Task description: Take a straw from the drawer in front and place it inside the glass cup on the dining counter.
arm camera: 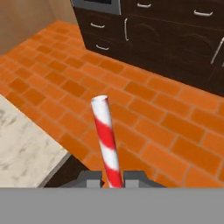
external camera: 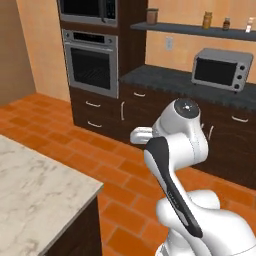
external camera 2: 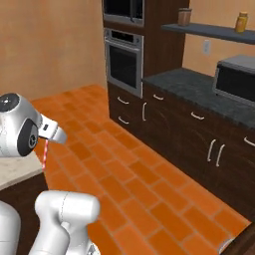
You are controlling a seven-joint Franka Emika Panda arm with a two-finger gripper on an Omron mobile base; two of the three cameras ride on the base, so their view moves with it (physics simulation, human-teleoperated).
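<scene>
Here, straw [arm camera: 106, 135] clamped between the dark fingertips of the gripper [arm camera: 113, 177] — thin, straight, striped red and white, blunt white tip pointing away from the hand. Held in the air over the orange tile floor [arm camera: 175, 127], just beside the corner of the pale marble counter [arm camera: 22, 148].

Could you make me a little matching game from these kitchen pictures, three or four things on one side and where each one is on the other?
Things:
1. red-and-white striped straw
2. silver toaster oven
3. beige marble dining counter
4. steel wall oven

Places:
A. on the black granite counter
B. set into the tall dark cabinet
C. pinched in the gripper
D. at the lower left, beside the arm

Pairs: 1-C, 2-A, 3-D, 4-B
</scene>
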